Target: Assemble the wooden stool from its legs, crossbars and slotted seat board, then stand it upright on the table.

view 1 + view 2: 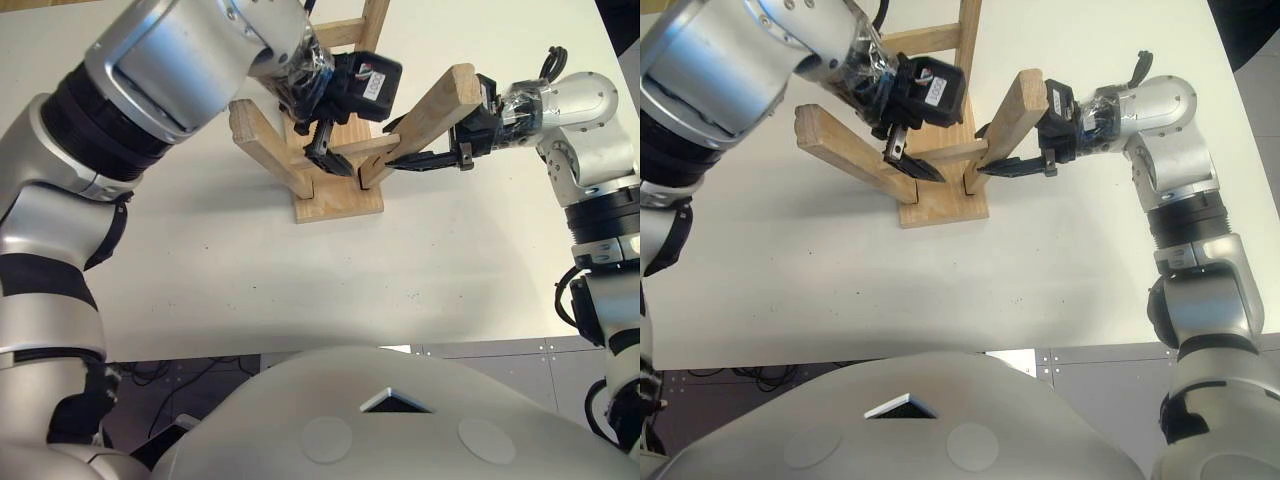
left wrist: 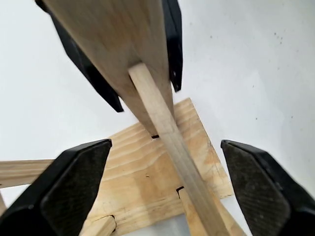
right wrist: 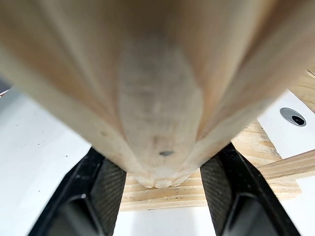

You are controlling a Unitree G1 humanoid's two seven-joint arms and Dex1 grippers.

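Stool inverted on the table [image 1: 200, 270] — one leg clamped, one crossbar straddled.
The left-hand leg [image 1: 262, 140] leans out from the seat board [image 1: 340, 206], which lies flat, probably so the slots face up. The left gripper [image 1: 330, 158] hangs with its pads spread wide either side of the crossbar [image 2: 167, 132], touching nothing — likely poised to press it home. The right gripper [image 1: 395, 160] is clamped on the right-hand leg [image 1: 440, 105], seemingly bracing it in its slot.
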